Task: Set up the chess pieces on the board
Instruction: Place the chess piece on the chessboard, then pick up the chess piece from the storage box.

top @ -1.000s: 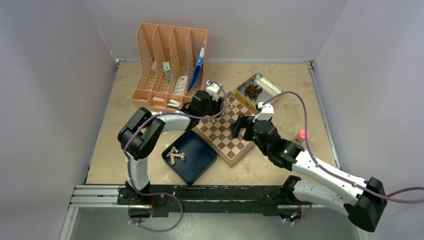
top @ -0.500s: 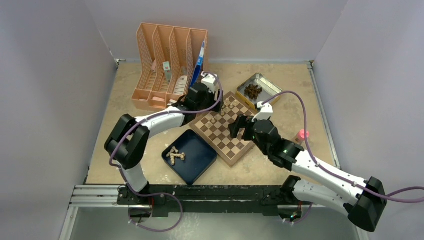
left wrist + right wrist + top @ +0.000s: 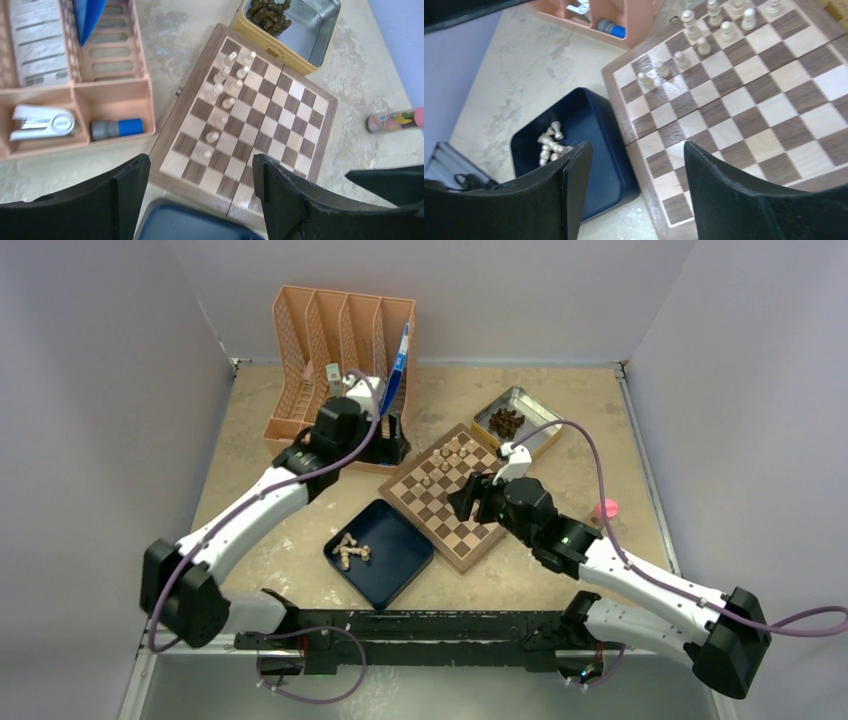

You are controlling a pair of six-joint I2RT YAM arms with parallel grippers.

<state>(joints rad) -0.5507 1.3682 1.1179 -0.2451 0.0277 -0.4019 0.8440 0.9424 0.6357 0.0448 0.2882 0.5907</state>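
Note:
The board [image 3: 455, 530] lies turned like a diamond at the table's middle. Several pale chess pieces [image 3: 445, 462] stand in two short rows on its far-left side, seen also in the left wrist view [image 3: 225, 82] and the right wrist view [image 3: 704, 32]. More pale pieces [image 3: 350, 551] lie in a heap in the dark blue tray [image 3: 395, 560]. My left gripper [image 3: 393, 432] hangs open and empty off the board's far-left edge, by the organizer. My right gripper [image 3: 468, 498] hovers open and empty over the board's middle.
A peach desk organizer [image 3: 340, 370] stands at the back left with a stapler [image 3: 42, 122] and a blue-capped item [image 3: 117, 128] in its front bins. A yellow-sided tin [image 3: 530, 405] holds dark pieces [image 3: 507, 422]. A pink object [image 3: 604, 508] lies right of the board.
My left arm has drawn back from the board toward the organizer, its jaws opening wider. My right gripper has edged left over the board and its jaws have narrowed a little.

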